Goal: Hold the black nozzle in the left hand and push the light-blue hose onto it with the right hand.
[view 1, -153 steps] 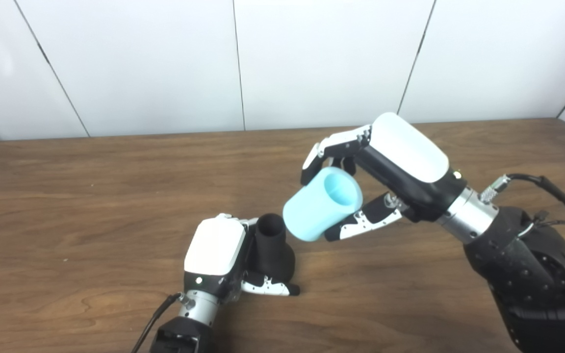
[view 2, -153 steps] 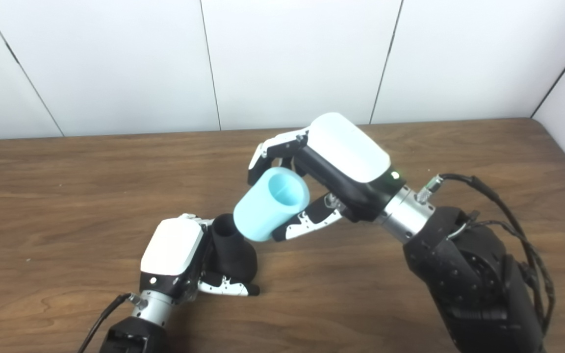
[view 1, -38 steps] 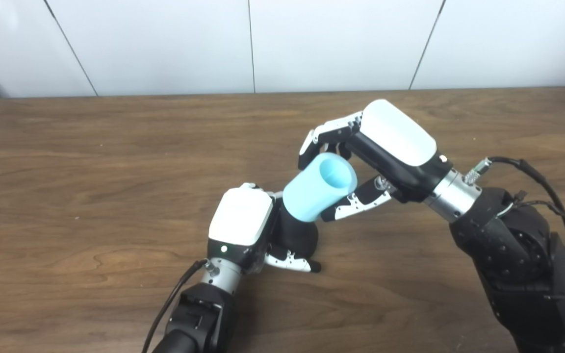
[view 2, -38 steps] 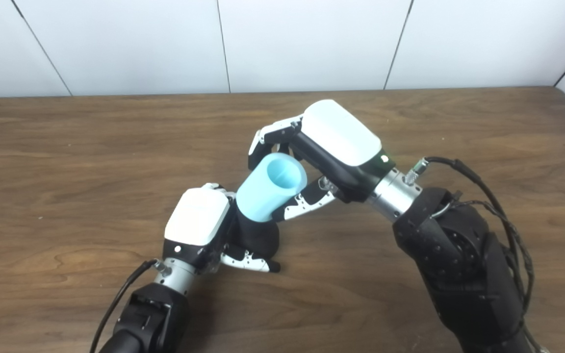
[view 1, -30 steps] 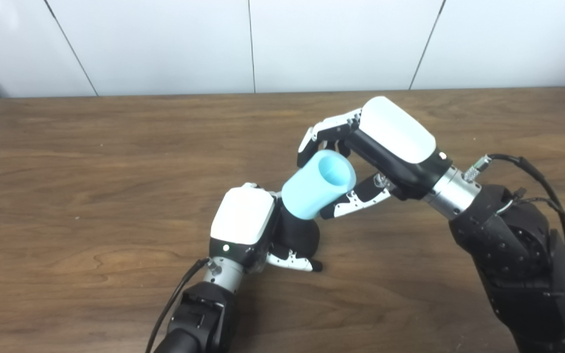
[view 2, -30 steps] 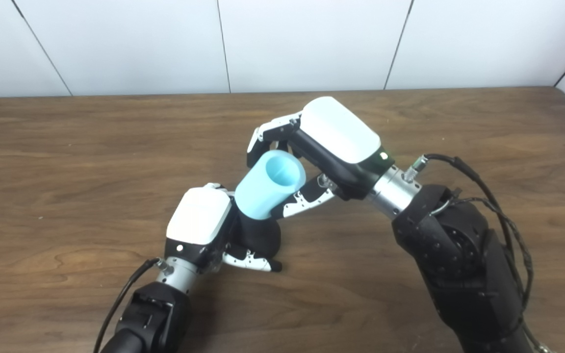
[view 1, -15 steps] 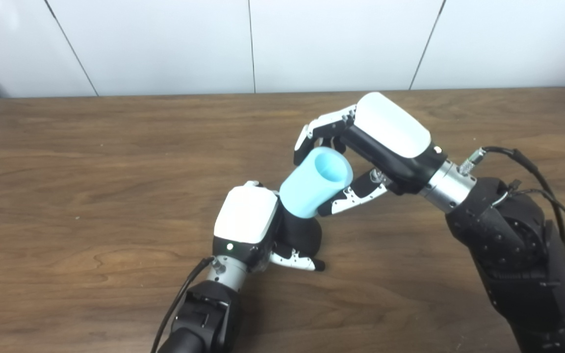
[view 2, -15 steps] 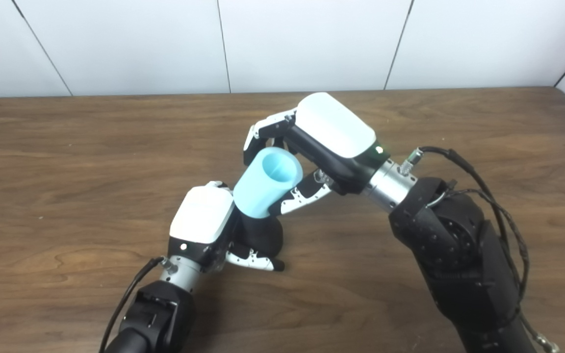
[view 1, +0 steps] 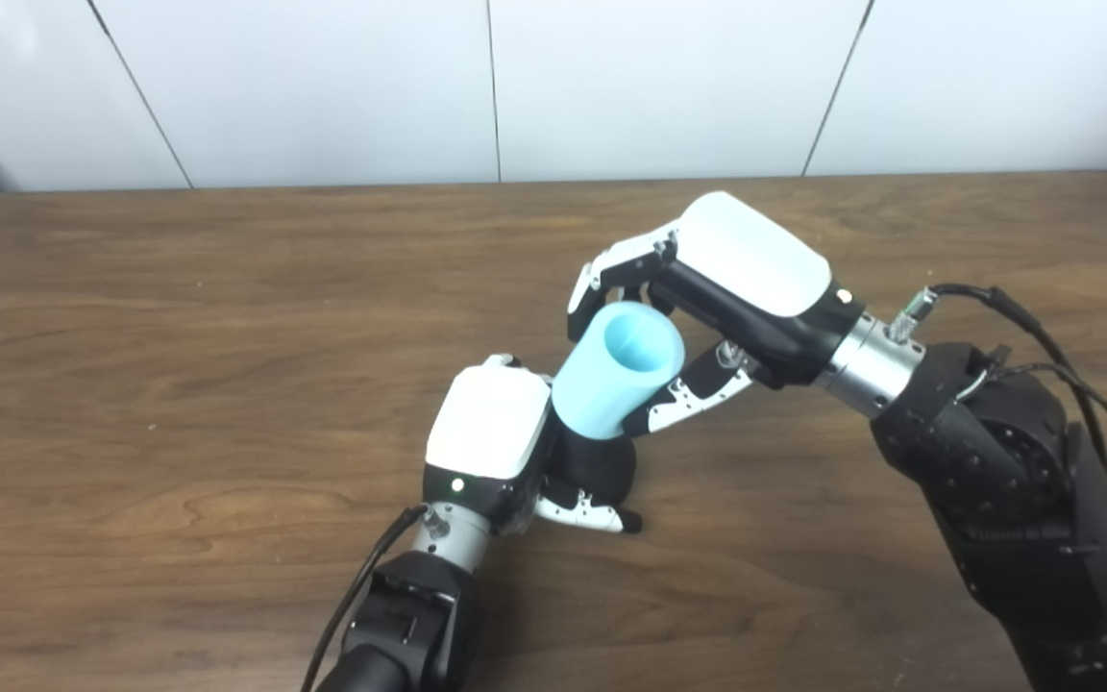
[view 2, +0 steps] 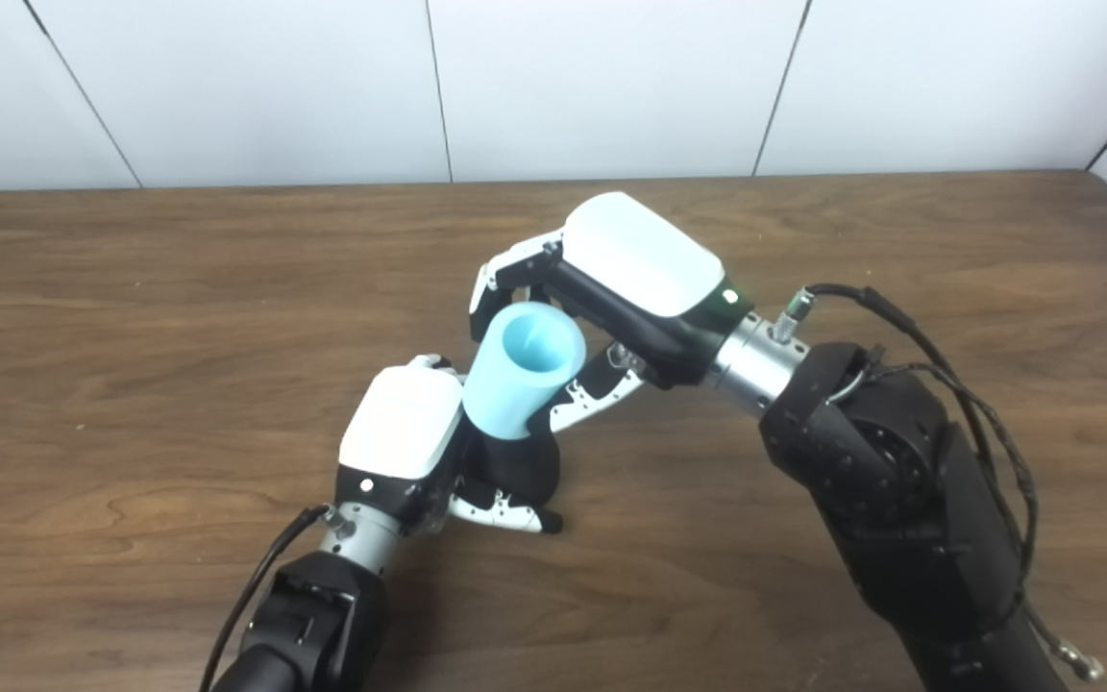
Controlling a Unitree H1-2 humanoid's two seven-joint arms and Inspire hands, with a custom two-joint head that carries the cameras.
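Hose (view 2: 521, 373), gripped by right hand (view 1: 707, 288), caps nozzle (view 1: 600, 466) clasped in left hand (view 2: 400, 437).

The scene is seen from two head cameras set side by side, both aimed steeply down and forward over a wooden table (view 1: 179, 317) toward a white panelled wall (view 1: 323, 86) at its far edge. The work is viewed from close range, with both arms entering from the bottom edge. Nearly the whole scene is shared; in the right eye view everything is shifted leftward, and the table's right corner (view 2: 1106, 183) is shown more fully.
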